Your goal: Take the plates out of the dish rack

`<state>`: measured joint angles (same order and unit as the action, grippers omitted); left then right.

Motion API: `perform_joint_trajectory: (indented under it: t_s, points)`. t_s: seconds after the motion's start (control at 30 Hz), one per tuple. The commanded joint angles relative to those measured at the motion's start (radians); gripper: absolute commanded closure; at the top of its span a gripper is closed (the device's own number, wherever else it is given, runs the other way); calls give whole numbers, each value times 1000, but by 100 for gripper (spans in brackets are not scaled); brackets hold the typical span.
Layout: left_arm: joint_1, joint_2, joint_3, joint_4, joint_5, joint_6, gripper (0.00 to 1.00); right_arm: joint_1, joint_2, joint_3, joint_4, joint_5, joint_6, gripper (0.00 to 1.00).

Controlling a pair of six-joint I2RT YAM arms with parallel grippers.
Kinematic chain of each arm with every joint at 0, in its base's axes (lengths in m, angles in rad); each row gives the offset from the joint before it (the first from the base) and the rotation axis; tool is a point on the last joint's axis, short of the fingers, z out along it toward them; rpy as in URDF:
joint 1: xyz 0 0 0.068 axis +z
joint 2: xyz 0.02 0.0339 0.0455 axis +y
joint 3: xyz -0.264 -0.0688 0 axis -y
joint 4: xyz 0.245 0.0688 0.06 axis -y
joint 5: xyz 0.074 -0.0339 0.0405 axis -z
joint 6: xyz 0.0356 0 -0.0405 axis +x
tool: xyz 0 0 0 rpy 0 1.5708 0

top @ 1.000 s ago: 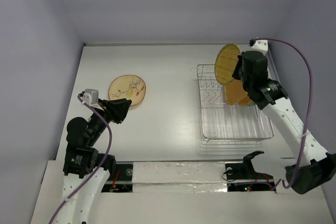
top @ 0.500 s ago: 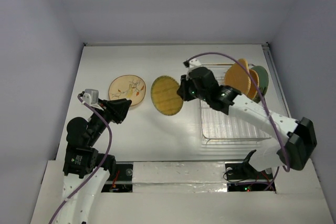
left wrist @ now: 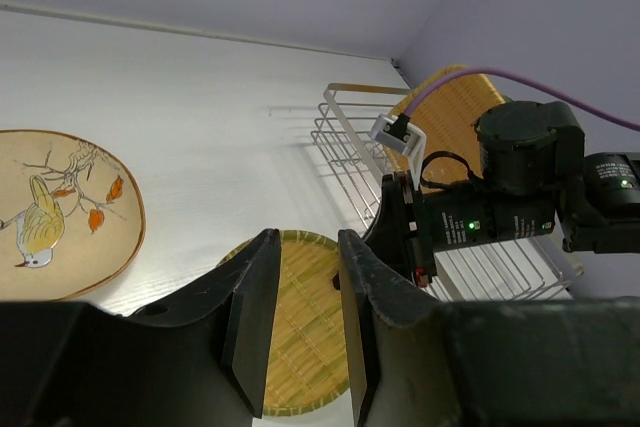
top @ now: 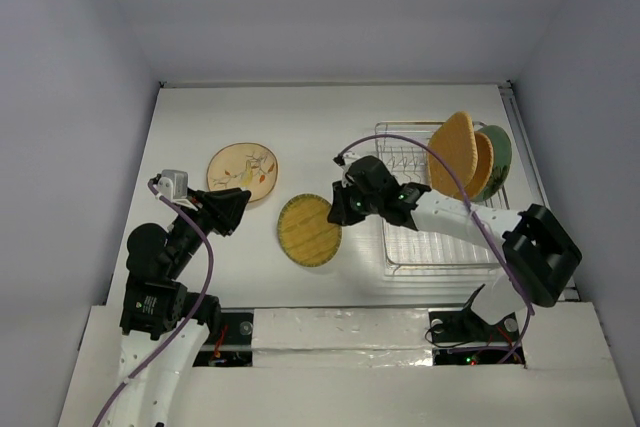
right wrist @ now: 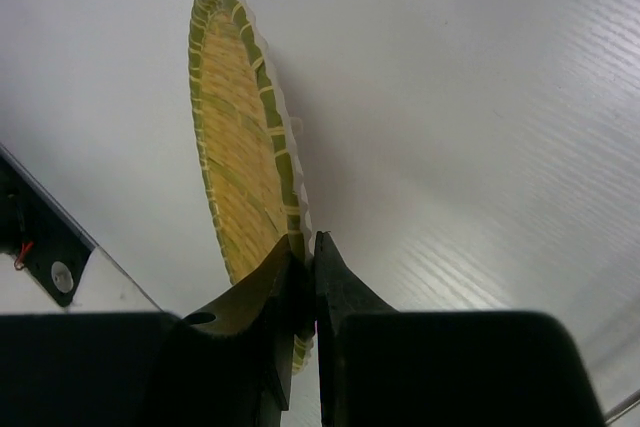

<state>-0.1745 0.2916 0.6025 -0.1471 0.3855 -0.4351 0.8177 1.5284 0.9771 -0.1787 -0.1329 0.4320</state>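
My right gripper point(top: 342, 209) is shut on the rim of a yellow woven plate point(top: 309, 230), holding it low over the table left of the silver wire dish rack point(top: 440, 247). The wrist view shows that plate point(right wrist: 240, 157) edge-on, pinched at my right gripper point(right wrist: 305, 252). An orange woven plate point(top: 453, 153), a second orange one behind it and a pale green plate point(top: 499, 161) stand in the rack's far end. A cream plate with a floral drawing point(top: 244, 171) lies flat at the left. My left gripper point(top: 238, 205) is open and empty beside the cream plate point(left wrist: 60, 212).
The enclosure's grey walls close in the table at the back and both sides. The rack's point(left wrist: 350, 147) near half holds no plates. The right arm stretches across the rack's middle.
My right gripper has carried the yellow woven plate out of the rack, leftwards and down to the table between the cream plate and the rack. The left arm has not moved.
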Motion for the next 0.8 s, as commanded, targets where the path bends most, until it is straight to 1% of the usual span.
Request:
perform_joint_trajectory:
  t_s: [0.0,0.03,0.07,0.17,0.23,0.27,0.53,0.57,0.6,0.67,0.7,0.77]
  points:
    - [6,-6,-1,53,12,2,73,0,-5,-23,47,47,4,98]
    - [6,-6,-1,53,12,2,73,0,4,-23,21,76,7,95]
    - [6,-6,-1,53,12,1,73,0,25,-21,7,126,11,87]
    - [6,-2,0,52,10,2,73,0,61,-14,-39,251,27,73]
    - [6,-2,0,52,12,2,73,0,90,-11,-53,282,33,70]
    - [6,-2,0,52,9,1,73,0,96,-11,-53,298,36,64]
    - [6,0,2,49,4,1,72,0,145,0,-35,300,34,61]
    - [6,0,0,49,4,1,72,0,142,5,-38,302,34,52]
    - [6,0,2,49,3,2,72,0,135,9,-38,303,34,46]
    - [6,-2,2,50,4,1,72,0,107,18,-42,302,31,38]
    - [6,-2,2,49,3,2,72,0,93,29,-44,300,27,35]
    - [6,-2,2,50,4,2,72,0,41,41,-45,288,22,34]
